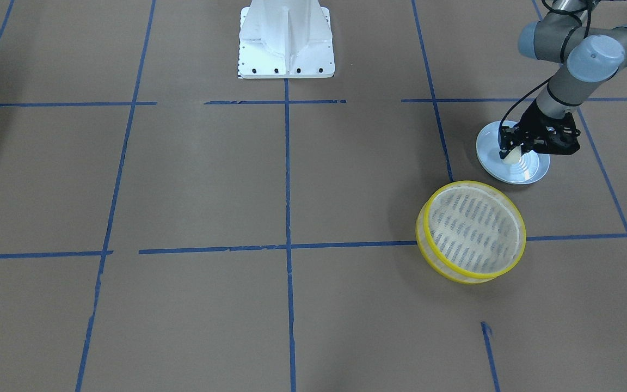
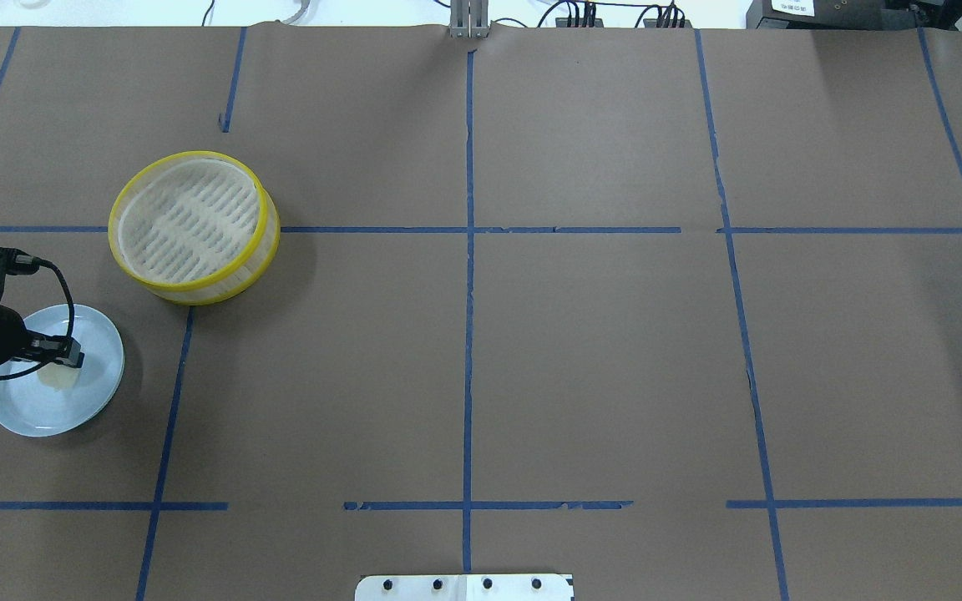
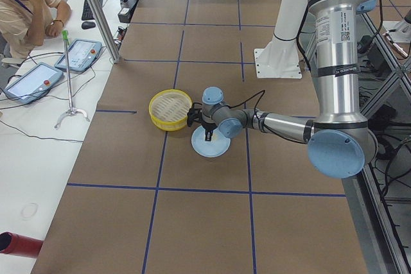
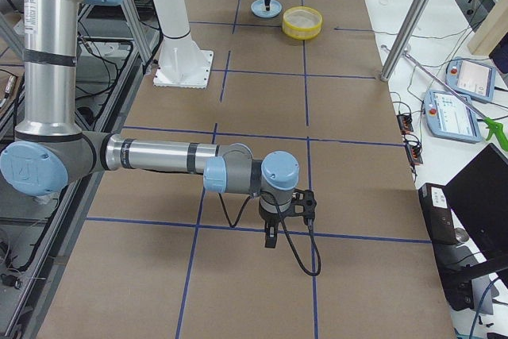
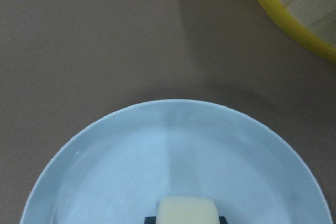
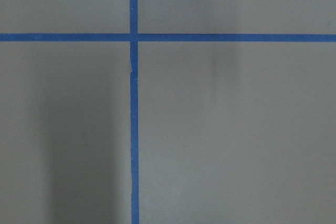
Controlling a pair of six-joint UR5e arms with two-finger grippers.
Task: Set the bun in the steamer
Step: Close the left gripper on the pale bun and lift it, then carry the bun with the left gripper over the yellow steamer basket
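Note:
The cream-white bun (image 1: 511,156) sits on a pale blue plate (image 1: 531,173) at the robot's left side. My left gripper (image 1: 512,150) is down on the plate with its fingers closed on the bun's sides. In the left wrist view the bun (image 5: 188,211) shows at the bottom edge between dark fingertips, over the plate (image 5: 131,156). The yellow-rimmed steamer (image 1: 466,183) stands empty beside the plate, a short gap apart; it also shows in the overhead view (image 2: 189,154). My right gripper (image 4: 271,240) hangs over bare table far off; I cannot tell whether it is open.
The table is brown paper with blue tape lines. The white robot base (image 1: 286,41) stands at the table's middle edge. An operator sits at a side desk with tablets in the exterior left view. The steamer's rim (image 5: 294,24) shows at the left wrist view's top right.

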